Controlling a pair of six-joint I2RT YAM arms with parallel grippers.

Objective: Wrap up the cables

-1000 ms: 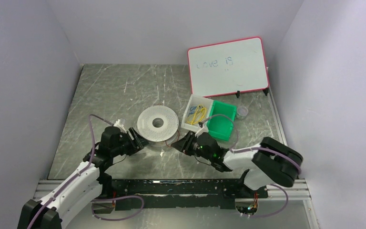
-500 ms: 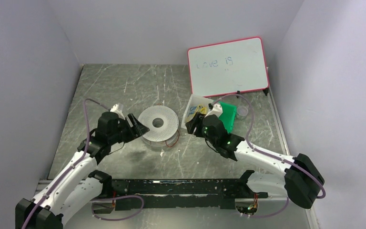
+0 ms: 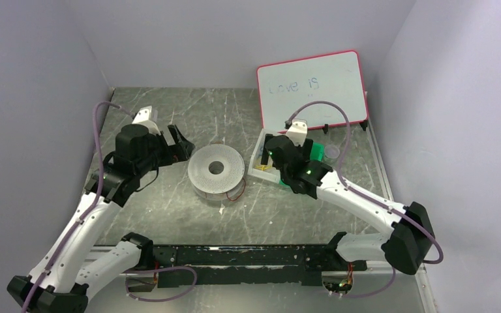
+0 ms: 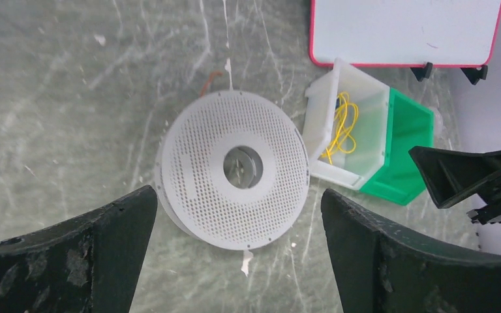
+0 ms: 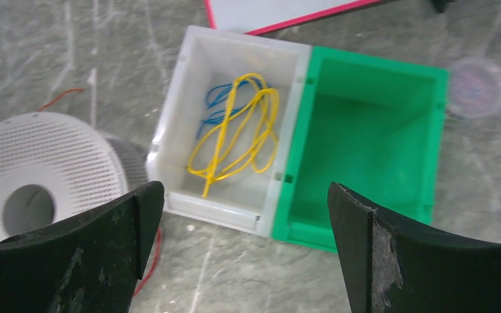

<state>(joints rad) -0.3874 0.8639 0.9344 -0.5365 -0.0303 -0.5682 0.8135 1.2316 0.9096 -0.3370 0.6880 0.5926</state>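
A white perforated spool (image 3: pixel 216 170) lies flat on the table, also seen in the left wrist view as the spool (image 4: pixel 235 168). The thin orange-red cable (image 3: pixel 239 193) trails loose at the spool's near right side, and a short end (image 4: pixel 214 77) shows behind it. In the right wrist view the cable (image 5: pixel 147 257) runs beside the spool (image 5: pixel 32 176). My left gripper (image 3: pixel 176 145) hangs open, raised to the left of the spool, holding nothing. My right gripper (image 3: pixel 265 156) hangs open above the white bin, holding nothing.
A white bin (image 3: pixel 265 171) holds yellow and blue wire loops (image 5: pixel 235 130), with a green bin (image 3: pixel 313 162) joined to its right. A pink-framed whiteboard (image 3: pixel 313 90) leans at the back right. A small clear round lid (image 3: pixel 331 152) lies beside the green bin.
Both arms have lifted and pulled back from the spool's near side, the left going left, the right toward the bins. Both grippers have opened wide. The cable now lies loose.
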